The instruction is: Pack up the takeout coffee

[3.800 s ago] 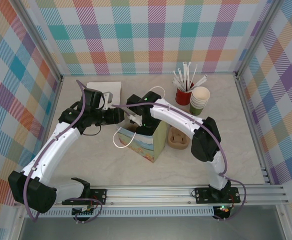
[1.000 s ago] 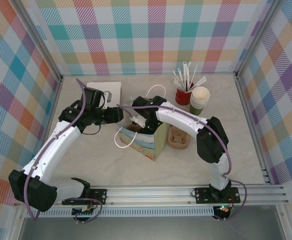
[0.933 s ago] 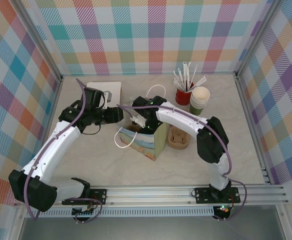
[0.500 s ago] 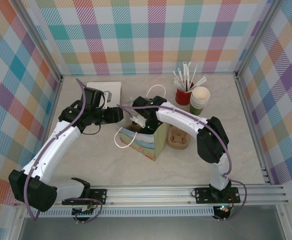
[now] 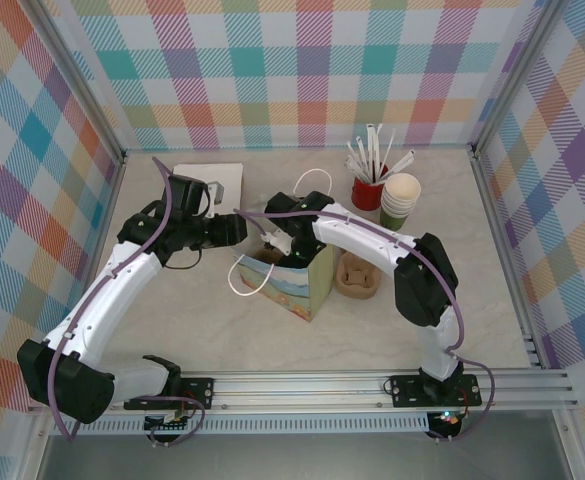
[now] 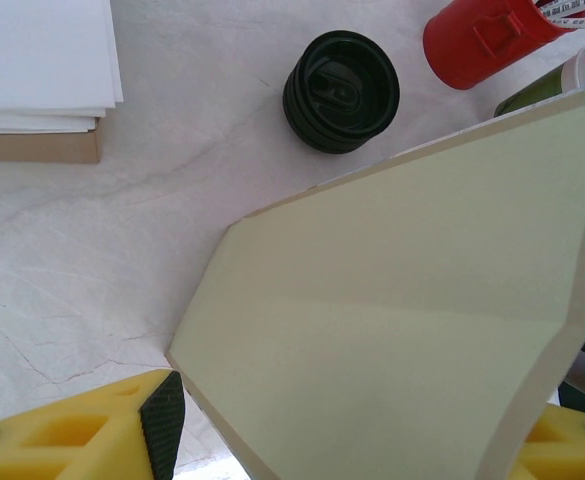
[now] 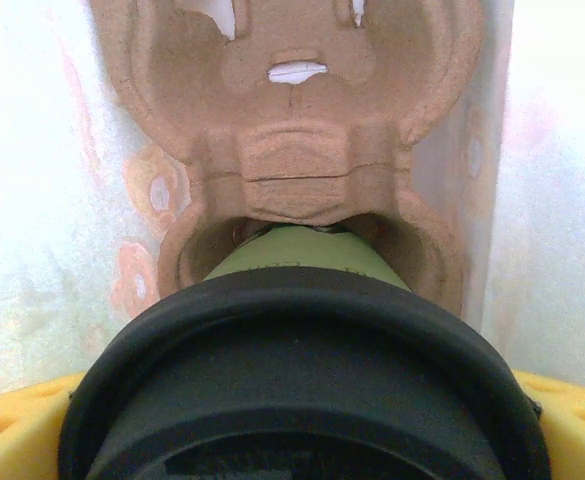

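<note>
left of centre, the left gripper (image 5: 240, 232) hovers part open beside the paper bag (image 5: 307, 285) wall. inside the bag, the takeout coffee (image 7: 297, 258) sits in a pulp carrier (image 7: 292, 150) socket, bag walls close on both sides. the right gripper (image 7: 297, 440) flanks its lid (image 7: 297, 380); gripping or not, i cannot tell.

Central on the desk (image 5: 222, 330) stands the bag (image 5: 307, 290), inside it a carrier (image 7: 292, 150) with the takeout coffee (image 7: 302, 380) in one well; a second carrier (image 5: 357, 275) sits just right of the bag, the straw cup (image 5: 368, 192) and stacked cups (image 5: 400, 205) behind that, a paper stack (image 5: 222, 175) back left, lids (image 6: 340, 90) between stack and straw cup.
</note>
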Robot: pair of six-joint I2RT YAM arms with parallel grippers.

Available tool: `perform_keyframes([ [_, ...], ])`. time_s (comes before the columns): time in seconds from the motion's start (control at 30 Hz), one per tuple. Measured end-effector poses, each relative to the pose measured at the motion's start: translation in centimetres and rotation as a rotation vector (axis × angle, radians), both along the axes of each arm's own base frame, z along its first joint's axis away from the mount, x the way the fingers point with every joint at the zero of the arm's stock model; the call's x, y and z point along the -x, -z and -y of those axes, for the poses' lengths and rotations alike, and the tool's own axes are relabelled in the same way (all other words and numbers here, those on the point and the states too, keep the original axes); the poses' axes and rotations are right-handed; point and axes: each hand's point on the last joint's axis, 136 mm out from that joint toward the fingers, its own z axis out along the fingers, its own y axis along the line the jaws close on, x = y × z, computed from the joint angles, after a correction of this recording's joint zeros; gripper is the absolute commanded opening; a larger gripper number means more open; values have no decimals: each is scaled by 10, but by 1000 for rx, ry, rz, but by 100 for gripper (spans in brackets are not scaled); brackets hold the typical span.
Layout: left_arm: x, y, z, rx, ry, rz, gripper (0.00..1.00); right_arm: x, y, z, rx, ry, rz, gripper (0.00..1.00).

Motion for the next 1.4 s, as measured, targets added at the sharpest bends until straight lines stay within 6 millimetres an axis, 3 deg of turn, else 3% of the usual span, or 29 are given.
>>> perform_keyframes([
  [0.37, 4, -5, 6, 20, 52, 14, 57, -13, -25, -7, -60, 72, 30, 100],
  [0.83, 6, -8, 8, 31, 63, 20, 56, -19, -63, -18, -145, 94, 66, 100],
  [1.4, 3, -17, 9, 37, 62, 41, 58, -22, -120, -18, -231, 120, 129, 100],
])
